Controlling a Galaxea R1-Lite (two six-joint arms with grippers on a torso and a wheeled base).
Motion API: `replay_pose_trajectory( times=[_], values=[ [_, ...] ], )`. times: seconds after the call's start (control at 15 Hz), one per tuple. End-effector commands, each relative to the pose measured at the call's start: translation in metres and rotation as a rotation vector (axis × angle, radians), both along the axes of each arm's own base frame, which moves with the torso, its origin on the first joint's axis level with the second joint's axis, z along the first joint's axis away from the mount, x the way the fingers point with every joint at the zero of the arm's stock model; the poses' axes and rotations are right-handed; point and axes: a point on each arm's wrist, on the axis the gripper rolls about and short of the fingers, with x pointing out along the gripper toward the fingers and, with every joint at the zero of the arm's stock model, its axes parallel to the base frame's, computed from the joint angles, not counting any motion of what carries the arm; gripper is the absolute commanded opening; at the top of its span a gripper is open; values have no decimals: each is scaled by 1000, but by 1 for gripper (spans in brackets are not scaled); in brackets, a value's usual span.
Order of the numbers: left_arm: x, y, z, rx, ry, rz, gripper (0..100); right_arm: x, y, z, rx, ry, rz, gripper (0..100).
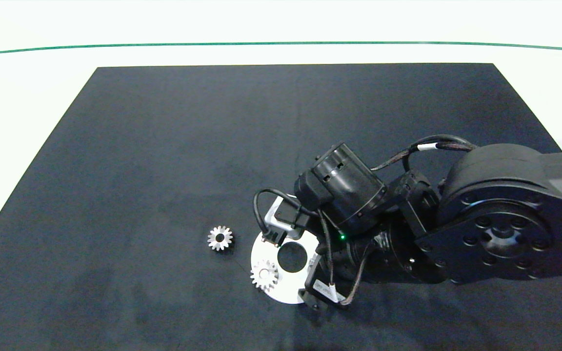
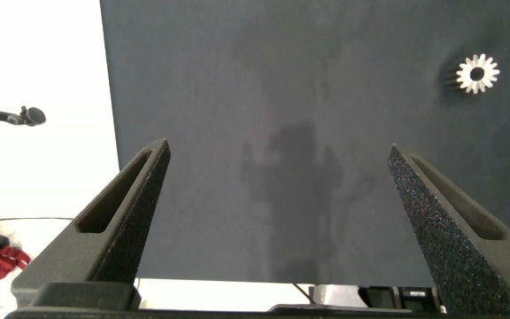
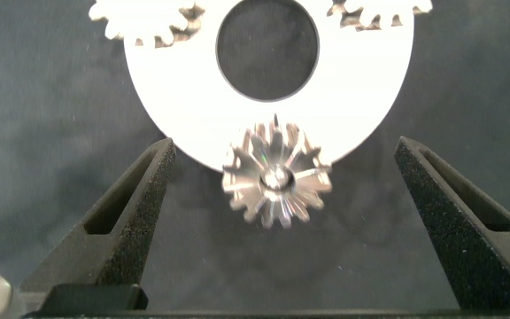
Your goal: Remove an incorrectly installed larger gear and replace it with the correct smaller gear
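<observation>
While the left gripper (image 2: 277, 208) idles open, the right gripper's (image 3: 282, 208) spread, empty fingers flank the silver flared-tooth larger gear (image 3: 277, 182) at the white round plate's (image 3: 193, 106) six o'clock rim.

Black mat (image 1: 164, 146) laid over a white table (image 1: 32, 73). Thin green line (image 1: 281, 44) crossing the white surface beyond the mat. Even, bright overhead lighting.

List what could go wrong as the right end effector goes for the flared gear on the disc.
1. The right end effector is open around the larger gear, whose splayed teeth give poor flats, so it may slip or tilt.
2. The gear overhangs the white disc; closing could drag the disc.
3. Two mounted small gears sit close and could be knocked.
</observation>
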Motion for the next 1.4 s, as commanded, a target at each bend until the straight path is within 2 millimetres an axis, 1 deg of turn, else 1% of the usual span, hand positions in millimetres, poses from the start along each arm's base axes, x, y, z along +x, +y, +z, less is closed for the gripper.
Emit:
replay_pose_trajectory(
  times=[0.07,0.2,0.93,1.4],
  values=[
    [-2,0,0,1,2,0,100,8,7,-9,-15,12,-8,100],
    [-2,0,0,1,2,0,100,8,8,-12,-22,16,-8,100],
    [-1,0,-1,1,5,-2,100,8,6,-19,-43,36,-14,77],
    [-1,0,-1,2,5,-3,100,7,6,-19,-47,37,-15,64]
  ],
)
